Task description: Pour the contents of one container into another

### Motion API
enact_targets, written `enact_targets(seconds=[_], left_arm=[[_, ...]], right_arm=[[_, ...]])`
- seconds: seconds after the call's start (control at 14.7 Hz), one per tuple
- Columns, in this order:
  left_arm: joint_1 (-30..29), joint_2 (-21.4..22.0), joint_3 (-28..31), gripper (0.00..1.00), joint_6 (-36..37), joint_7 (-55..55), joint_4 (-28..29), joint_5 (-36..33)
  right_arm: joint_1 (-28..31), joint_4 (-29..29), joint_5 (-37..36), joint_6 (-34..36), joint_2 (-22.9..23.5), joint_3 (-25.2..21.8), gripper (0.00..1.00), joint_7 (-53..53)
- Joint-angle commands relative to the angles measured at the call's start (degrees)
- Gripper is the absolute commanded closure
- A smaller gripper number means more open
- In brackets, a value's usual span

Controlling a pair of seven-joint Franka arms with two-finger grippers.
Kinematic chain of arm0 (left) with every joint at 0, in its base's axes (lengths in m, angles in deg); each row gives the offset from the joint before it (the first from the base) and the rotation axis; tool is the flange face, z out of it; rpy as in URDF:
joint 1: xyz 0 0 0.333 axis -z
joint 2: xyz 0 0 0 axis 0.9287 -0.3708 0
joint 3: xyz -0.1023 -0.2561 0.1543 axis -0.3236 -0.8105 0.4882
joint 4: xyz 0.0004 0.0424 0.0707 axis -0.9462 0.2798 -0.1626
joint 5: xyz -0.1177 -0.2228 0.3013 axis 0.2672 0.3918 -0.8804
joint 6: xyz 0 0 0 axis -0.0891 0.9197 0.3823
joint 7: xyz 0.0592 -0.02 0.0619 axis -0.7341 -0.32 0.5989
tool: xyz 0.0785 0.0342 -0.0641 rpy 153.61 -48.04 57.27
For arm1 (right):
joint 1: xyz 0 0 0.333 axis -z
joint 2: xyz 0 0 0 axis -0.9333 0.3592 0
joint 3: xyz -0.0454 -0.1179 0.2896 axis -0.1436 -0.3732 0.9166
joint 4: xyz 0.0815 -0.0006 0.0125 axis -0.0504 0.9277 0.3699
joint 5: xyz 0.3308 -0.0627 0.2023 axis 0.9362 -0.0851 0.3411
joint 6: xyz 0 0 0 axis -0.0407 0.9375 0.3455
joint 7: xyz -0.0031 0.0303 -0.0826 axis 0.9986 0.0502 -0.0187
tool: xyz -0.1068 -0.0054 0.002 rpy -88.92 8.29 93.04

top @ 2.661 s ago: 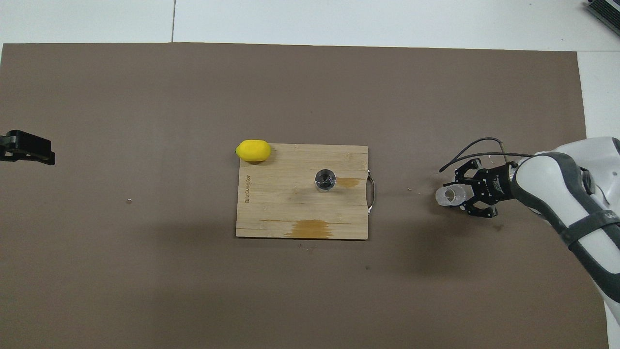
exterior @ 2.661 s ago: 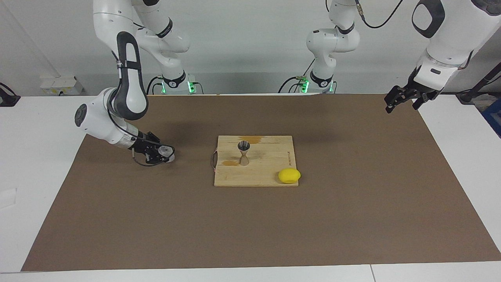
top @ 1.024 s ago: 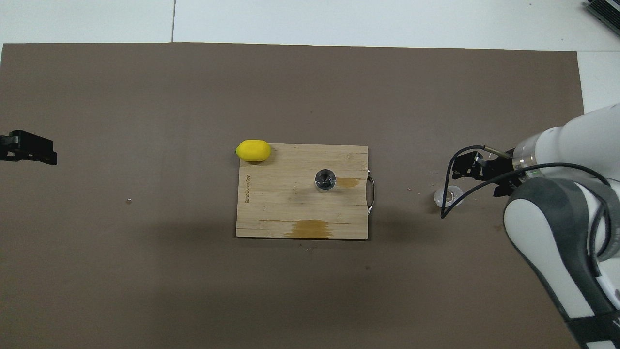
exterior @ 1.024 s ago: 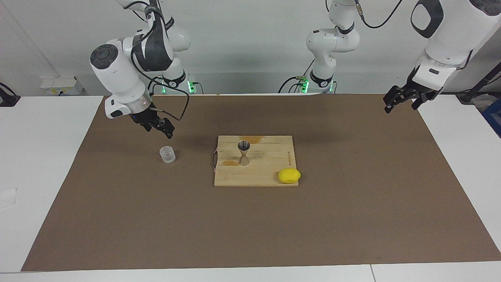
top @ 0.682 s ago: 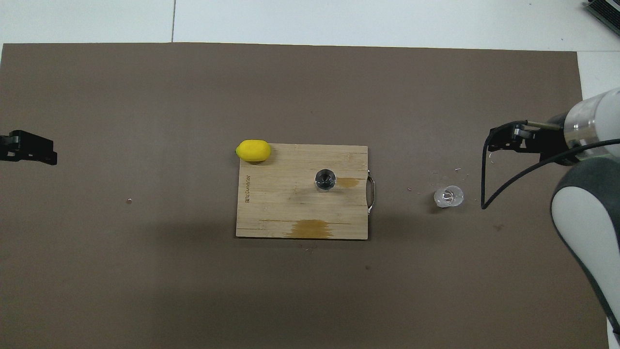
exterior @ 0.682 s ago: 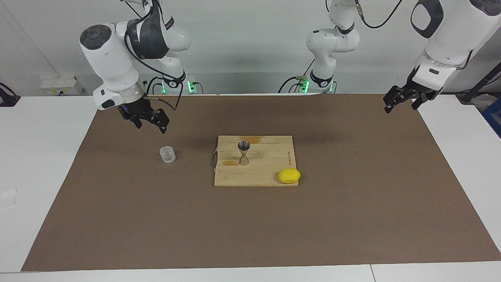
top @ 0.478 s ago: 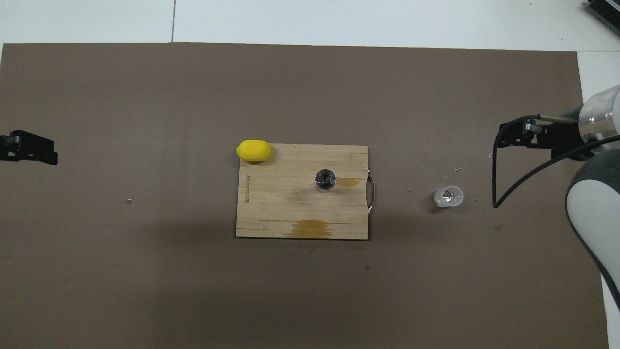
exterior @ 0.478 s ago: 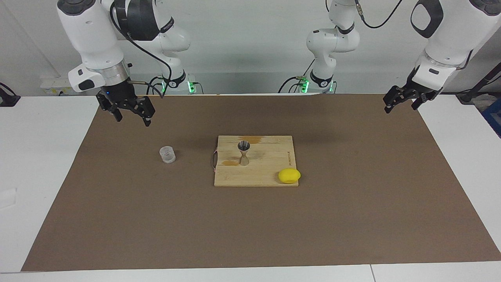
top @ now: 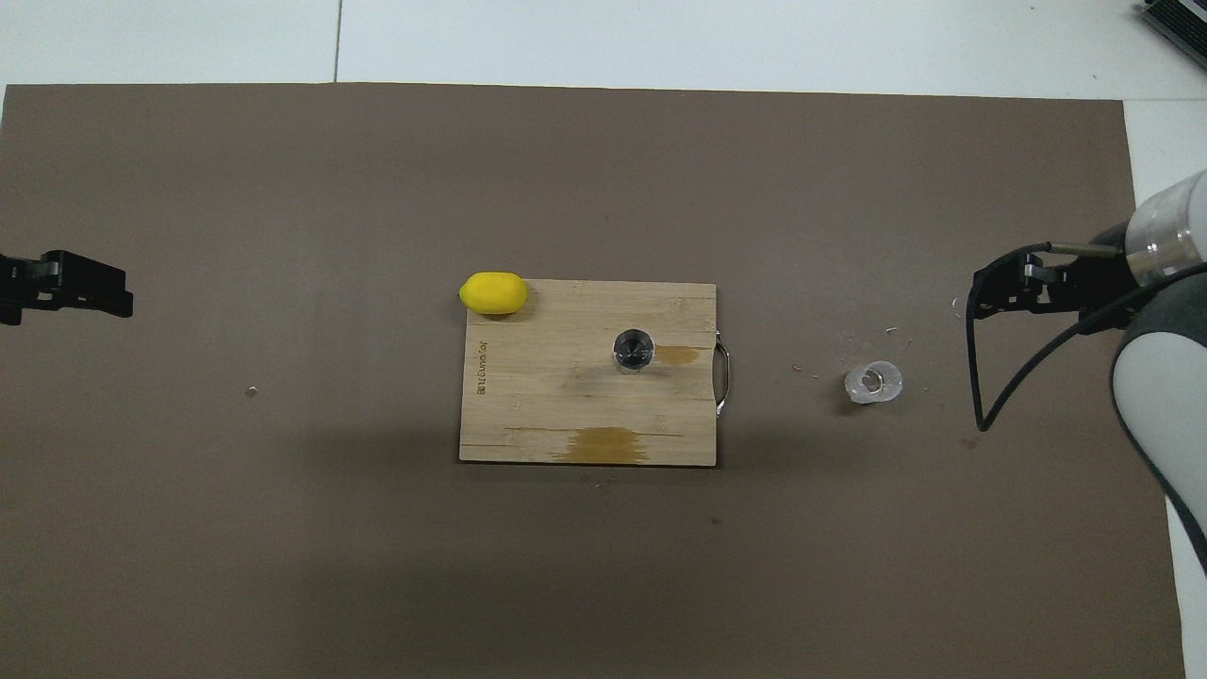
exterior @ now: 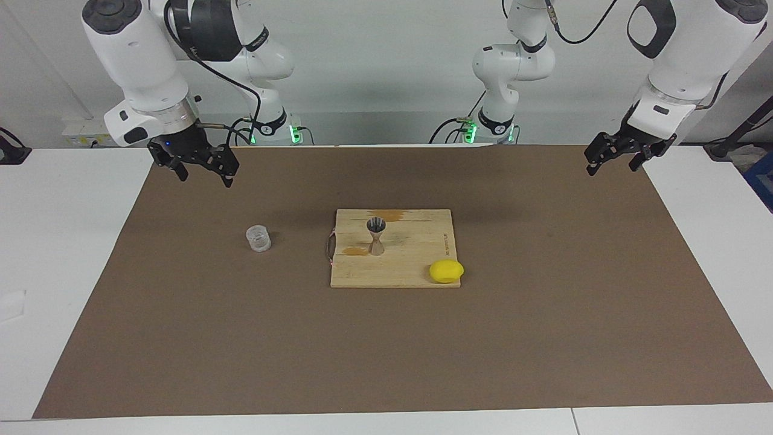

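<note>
The clear cup (exterior: 258, 238) (top: 873, 382) stands upright on the brown mat, toward the right arm's end of the table, with nothing touching it. The metal jigger (exterior: 376, 235) (top: 633, 350) stands upright on the wooden cutting board (exterior: 416, 254) (top: 547, 396) at the middle of the table. My right gripper (exterior: 205, 176) (top: 990, 294) hangs open and empty in the air over the mat, beside the cup and well apart from it. My left gripper (exterior: 610, 168) (top: 113, 294) waits open and empty above the mat's edge at the left arm's end.
A yellow lemon (exterior: 446, 270) (top: 493, 292) rests at the board's corner, farther from the robots than the jigger. The board has a metal handle (top: 722, 377) on the side facing the cup and brownish stains (top: 603, 445). The brown mat (exterior: 543, 314) covers most of the table.
The right gripper let go of the cup, rose and drew back toward its own end of the table. The cup stays upright where it was set. The left gripper shifted slightly inward.
</note>
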Motion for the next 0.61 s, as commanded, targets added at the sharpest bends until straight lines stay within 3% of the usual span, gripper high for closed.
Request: enact_targets(seconds=[0.0, 0.55], left_arm=[[0.13, 0.39, 0.28, 0.0, -0.37, 0.67, 0.19, 1.85], [0.22, 0.48, 0.28, 0.0, -0.2, 1.37, 0.19, 1.94]], right_arm=[[0.55, -0.23, -0.05, 0.78, 0.0, 0.33, 0.0, 1.72], [0.11, 0.03, 0.56, 1.05, -0.35, 0.33, 0.0, 1.01]])
